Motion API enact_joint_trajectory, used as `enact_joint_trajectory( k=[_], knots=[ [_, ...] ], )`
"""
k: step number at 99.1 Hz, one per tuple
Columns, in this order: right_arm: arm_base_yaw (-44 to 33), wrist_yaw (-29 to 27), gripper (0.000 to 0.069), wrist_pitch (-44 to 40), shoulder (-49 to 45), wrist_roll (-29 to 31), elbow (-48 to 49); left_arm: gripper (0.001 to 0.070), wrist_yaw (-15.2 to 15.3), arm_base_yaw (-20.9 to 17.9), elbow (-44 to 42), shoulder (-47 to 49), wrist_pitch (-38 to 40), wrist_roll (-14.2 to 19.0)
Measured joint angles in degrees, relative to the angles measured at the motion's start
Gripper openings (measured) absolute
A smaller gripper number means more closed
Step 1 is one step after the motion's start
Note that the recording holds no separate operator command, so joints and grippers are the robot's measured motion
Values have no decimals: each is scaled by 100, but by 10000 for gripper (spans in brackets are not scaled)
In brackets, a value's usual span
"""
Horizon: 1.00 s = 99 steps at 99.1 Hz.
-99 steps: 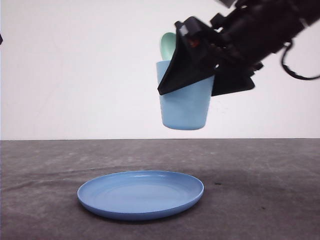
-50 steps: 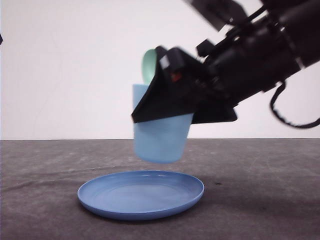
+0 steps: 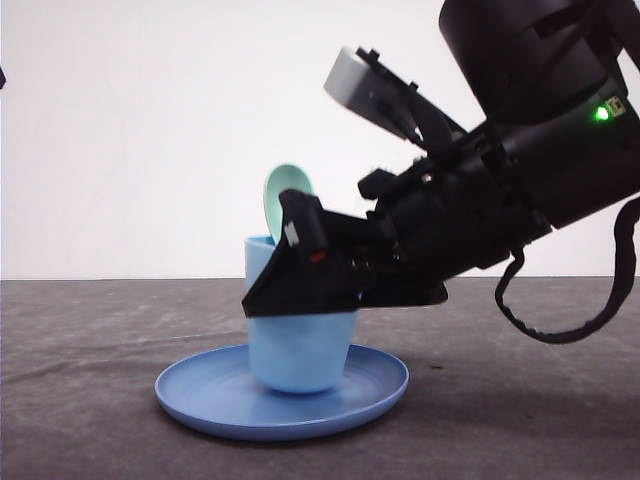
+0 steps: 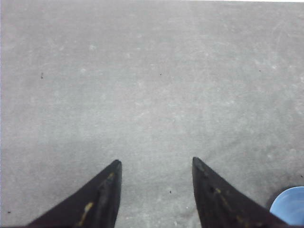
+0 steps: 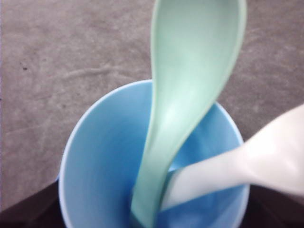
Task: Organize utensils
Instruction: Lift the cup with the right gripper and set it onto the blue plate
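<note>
The right end effector (image 3: 300,280), clamped on the cup (image 3: 298,350) holding spoon (image 3: 287,200) and apparently fork (image 5: 247,166), has lowered it from mid-air onto the plate (image 3: 190,395), so release likely comes next; the left end effector (image 4: 156,190) hangs open over bare worktop (image 4: 142,71).

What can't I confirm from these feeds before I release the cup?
- Fork: the right wrist view shows its white handle; its lower end is down inside the cup, and the picture's edge cuts off the tines.
- Spoon: its handle end is hidden in the cup.
- Right hand: its black fingers cover the cup's rim in the front view, so contact there is unclear.
- Plate: cup base looks seated; the underside is unseen.
</note>
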<state>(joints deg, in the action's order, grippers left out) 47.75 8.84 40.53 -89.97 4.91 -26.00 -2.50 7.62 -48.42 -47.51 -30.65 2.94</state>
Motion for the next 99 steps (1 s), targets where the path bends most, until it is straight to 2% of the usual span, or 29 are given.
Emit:
enact_joint_trajectory(
  k=[44,65,84,99],
  knots=[
    [103,9,473,2,-9,-61,0,280,0,0,-2,0,0,0],
    [105,11,604,-22,-9,-63,-4,280,0,0,-2,0,0,0],
    [52,59,623,-210,22,-66,-13,280,0,0,-2,0,0,0],
    [-13,160,625,-1082,354,-105,-136,280,0,0,-2,0,0,0]
  ],
)
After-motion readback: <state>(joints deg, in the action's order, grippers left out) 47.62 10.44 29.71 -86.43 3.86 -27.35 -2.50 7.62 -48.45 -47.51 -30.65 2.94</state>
